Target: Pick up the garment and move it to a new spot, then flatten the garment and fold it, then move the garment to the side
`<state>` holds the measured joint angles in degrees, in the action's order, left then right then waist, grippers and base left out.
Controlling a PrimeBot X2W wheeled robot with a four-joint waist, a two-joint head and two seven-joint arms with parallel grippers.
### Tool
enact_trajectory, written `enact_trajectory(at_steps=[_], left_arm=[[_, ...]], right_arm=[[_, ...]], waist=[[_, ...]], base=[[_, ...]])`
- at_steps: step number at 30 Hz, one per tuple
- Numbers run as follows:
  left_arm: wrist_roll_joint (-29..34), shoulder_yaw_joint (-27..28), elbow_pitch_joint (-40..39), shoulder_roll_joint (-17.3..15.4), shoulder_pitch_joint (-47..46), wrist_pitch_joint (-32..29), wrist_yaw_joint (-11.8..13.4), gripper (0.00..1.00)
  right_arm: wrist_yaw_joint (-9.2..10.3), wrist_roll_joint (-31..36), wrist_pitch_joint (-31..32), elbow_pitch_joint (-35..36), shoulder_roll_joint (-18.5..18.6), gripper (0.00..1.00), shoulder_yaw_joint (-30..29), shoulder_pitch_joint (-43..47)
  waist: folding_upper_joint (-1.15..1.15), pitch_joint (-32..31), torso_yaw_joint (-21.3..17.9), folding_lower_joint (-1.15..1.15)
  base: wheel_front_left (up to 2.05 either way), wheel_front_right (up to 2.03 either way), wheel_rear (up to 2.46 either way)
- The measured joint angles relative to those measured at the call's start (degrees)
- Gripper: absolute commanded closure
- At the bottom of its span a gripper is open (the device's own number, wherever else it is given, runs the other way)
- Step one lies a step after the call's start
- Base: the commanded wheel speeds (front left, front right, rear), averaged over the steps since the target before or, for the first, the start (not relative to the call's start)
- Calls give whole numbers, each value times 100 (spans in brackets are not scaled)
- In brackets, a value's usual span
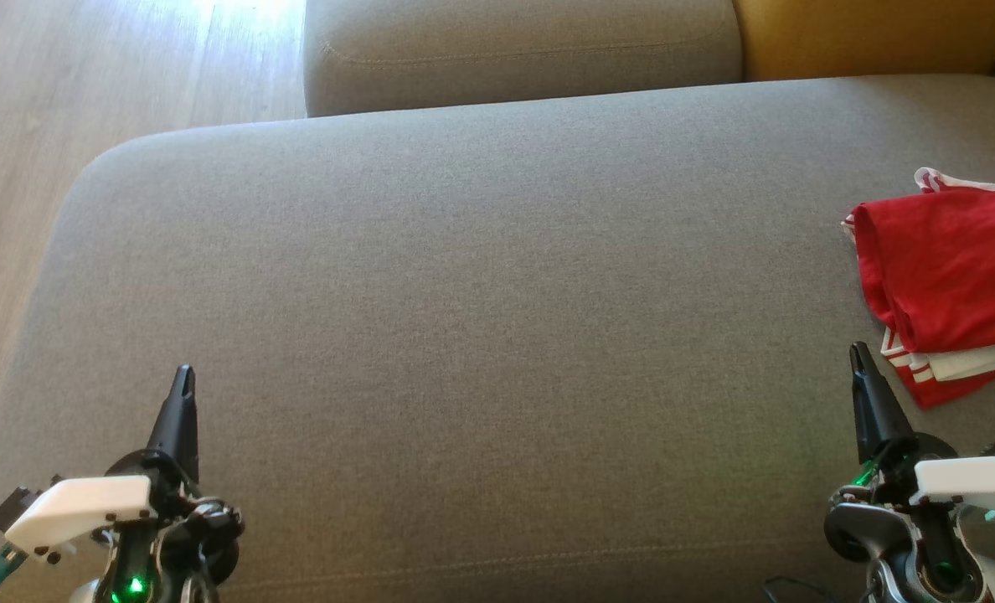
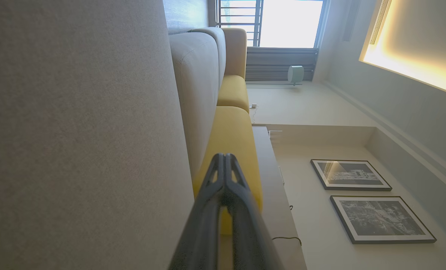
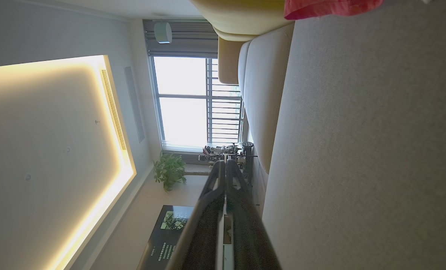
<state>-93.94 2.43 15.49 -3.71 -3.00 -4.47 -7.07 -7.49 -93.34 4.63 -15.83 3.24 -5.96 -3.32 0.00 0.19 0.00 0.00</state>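
Left claw (image 1: 183, 381): sitting at the lower left of the head view, its two dark fingers pressing together with no gap, gripping nothing and hanging over the near part of the seat. In its own wrist view (image 2: 225, 159) the tips are meeting as well.
Right claw (image 1: 860, 356): sitting at the lower right, fingers likewise pinching together on nothing. Its tip is lying near the garment's front corner, with a strip of grey fabric showing between them. In its own wrist view (image 3: 226, 165) the tips are meeting.
Garment (image 1: 950, 268): red with white striped trim, lying folded in a compact stack at the right end of the seat and running off the head view's right edge. It is showing as a red patch at the top of the right wrist view (image 3: 328, 7).
Sofa seat (image 1: 464, 293): grey fabric, spreading between the two claws and carrying the garment.
Grey back cushion (image 1: 523, 50): lying behind the seat.
Yellow cushion (image 1: 866, 38): sitting to the right of the grey back cushion.
Floor (image 1: 87, 84): pale wood, showing left of the sofa.
Framed pictures (image 2: 350, 175): hanging as a pair on the wall in the left wrist view.
Window (image 3: 185, 101): glowing brightly.
Potted plant (image 3: 169, 170): standing below the window.
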Motion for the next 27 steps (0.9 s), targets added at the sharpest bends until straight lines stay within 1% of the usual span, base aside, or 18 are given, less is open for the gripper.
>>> enact_trajectory(at_steps=[27], left_arm=[[9, 37, 1, 26, -1, -48, 0, 100]], right_arm=[[0, 9, 49, 0, -2, 100, -58, -1]], waist=[[0, -1, 0, 0]], base=[[0, 0, 0]])
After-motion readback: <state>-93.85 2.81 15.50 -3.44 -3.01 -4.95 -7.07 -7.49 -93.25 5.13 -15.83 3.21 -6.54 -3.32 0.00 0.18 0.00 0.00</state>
